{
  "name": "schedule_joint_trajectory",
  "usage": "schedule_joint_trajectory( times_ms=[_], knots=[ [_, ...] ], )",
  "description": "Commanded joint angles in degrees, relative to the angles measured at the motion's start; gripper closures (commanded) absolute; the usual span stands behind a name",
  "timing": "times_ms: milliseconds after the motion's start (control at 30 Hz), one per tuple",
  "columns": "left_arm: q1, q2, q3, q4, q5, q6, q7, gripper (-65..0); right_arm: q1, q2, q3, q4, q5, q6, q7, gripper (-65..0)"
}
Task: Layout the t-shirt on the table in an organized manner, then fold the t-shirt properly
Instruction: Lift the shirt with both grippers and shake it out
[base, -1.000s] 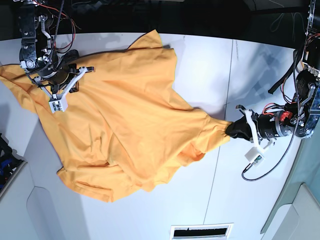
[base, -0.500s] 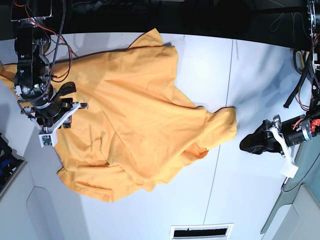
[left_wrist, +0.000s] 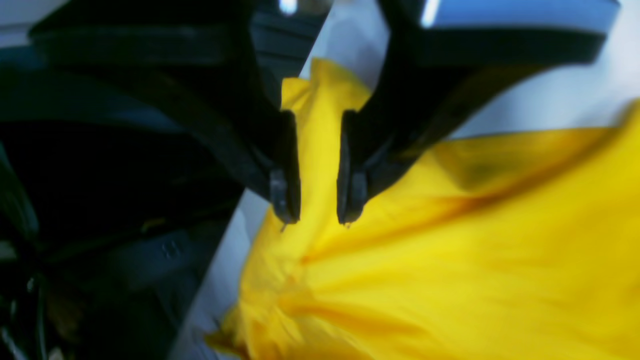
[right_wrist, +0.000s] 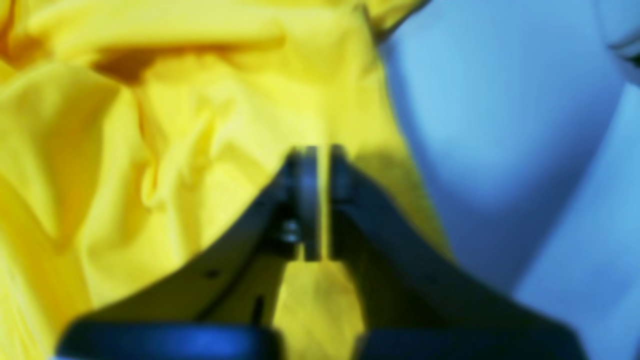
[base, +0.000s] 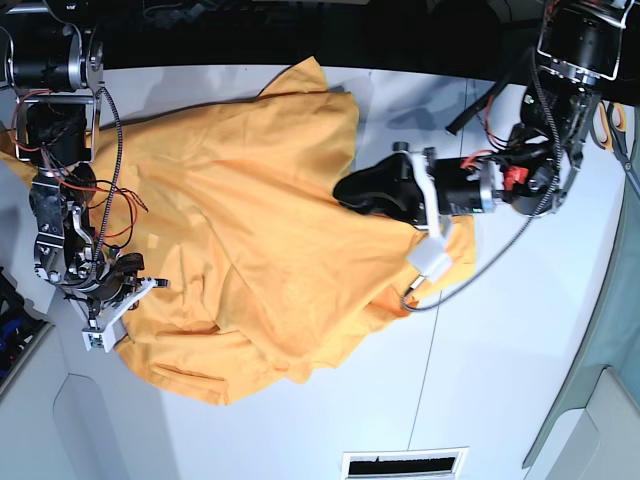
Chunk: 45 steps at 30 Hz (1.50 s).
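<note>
The orange-yellow t-shirt (base: 240, 220) lies crumpled and spread over the left half of the white table (base: 520, 350). My left gripper (base: 345, 192) reaches in from the right high above the shirt. In the left wrist view this gripper (left_wrist: 317, 210) has nothing in its narrow gap, with the wrinkled t-shirt below the tips. My right gripper (base: 148, 284) sits at the shirt's lower left edge. In the right wrist view it (right_wrist: 322, 155) is nearly shut, with a thin strip of the t-shirt (right_wrist: 150, 150) between the pads, next to bare table (right_wrist: 500, 125).
A thin dark seam (base: 452, 240) crosses the table right of the shirt. A vent slot (base: 400, 463) sits at the front edge. A grey-green panel (base: 612, 400) borders the right side. Cables hang from both arms, and dark gear lies at the far left edge (base: 10, 325).
Both grippers let go of the shirt, moved and are closing again. The left arm swung from the far right to above the shirt. The right gripper travelled down the left edge. The released right corner slumped back.
</note>
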Motion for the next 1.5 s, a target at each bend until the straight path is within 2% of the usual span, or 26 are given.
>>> schedule_joint_trajectory(
  times_ms=[0, 133, 267, 400, 500, 567, 633, 733, 833, 900, 1000, 1067, 1133, 1233, 1367, 1467],
  knots=[
    [-0.1, 0.5, 0.7, 0.2, 0.4, -0.5, -1.5, -13.0, 1.8, 0.6, 0.2, -0.5, 0.2, 1.0, 1.1, 0.0],
    [0.7, 3.0, 3.0, -3.9, 9.7, -0.5, -3.3, -13.0, 1.1, 0.8, 0.2, -2.8, 0.1, 4.6, 1.1, 0.0],
    [-0.2, 2.5, 3.1, -10.1, 16.8, 0.0, -5.2, -13.0, -0.9, 2.1, 0.2, -2.8, 0.2, 4.7, 1.1, 0.0],
    [-4.3, 0.6, 3.1, -17.5, 23.8, 6.4, -6.1, -12.9, -3.7, 3.7, 0.2, -2.7, 0.6, 5.3, 0.9, 0.0],
    [-9.0, -1.2, 3.1, -23.5, 25.6, 7.0, -7.0, -12.6, -6.3, 4.7, 0.2, -2.1, 5.3, 6.5, -1.1, 0.0],
    [-12.4, -2.0, 3.1, -27.1, 25.8, 7.7, -8.0, -9.0, -8.9, 5.1, 0.2, -0.4, 8.0, 7.4, -2.4, 0.0],
    [-15.6, -2.7, 3.1, -30.4, 25.8, 9.4, -9.5, -5.6, -12.3, 5.2, 0.2, 3.2, 9.2, 7.6, -3.1, 0.0],
    [-20.9, -2.7, 3.1, -34.7, 27.9, 10.9, -11.5, -5.4, -17.9, 4.7, 0.2, 10.6, 12.3, 7.5, -4.6, 0.0],
    [-25.6, -2.6, 3.1, -37.9, 30.8, 12.6, -12.7, -4.5, -23.8, 3.1, 0.2, 18.9, 15.2, 7.5, -7.4, 0.0],
    [-28.2, -2.6, 3.1, -39.1, 32.0, 13.6, -13.3, -0.5, -28.0, 1.2, 0.2, 24.1, 16.0, 7.5, -8.2, 0.0],
    [-31.4, -2.4, 3.1, -40.1, 32.7, 13.6, -13.9, 0.0, -33.5, -3.0, 0.2, 29.9, 16.1, 7.6, -8.2, 0.0],
    [-33.4, -2.1, 3.1, -40.5, 32.6, 13.6, -13.9, 0.0, -36.0, -6.4, 0.2, 32.0, 16.3, 8.9, -8.1, 0.0],
    [-35.0, -1.6, 3.1, -40.5, 32.7, 13.6, -13.9, 0.0, -37.4, -9.6, 0.2, 32.7, 16.5, 10.7, -7.9, 0.0],
    [-36.5, -0.9, 3.1, -40.5, 32.7, 13.6, -13.7, 0.0, -37.5, -13.0, 0.2, 32.7, 16.7, 11.0, -7.9, 0.0],
    [-37.6, -1.0, 3.1, -40.1, 32.0, 13.0, -11.8, 0.0, -36.1, -14.5, 0.3, 34.9, 16.7, 10.9, -7.4, 0.0],
    [-37.8, -2.0, 3.1, -38.2, 26.0, 8.9, -10.7, 0.0, -34.6, -14.4, 0.7, 38.2, 15.9, 10.9, -7.4, 0.0]
  ],
)
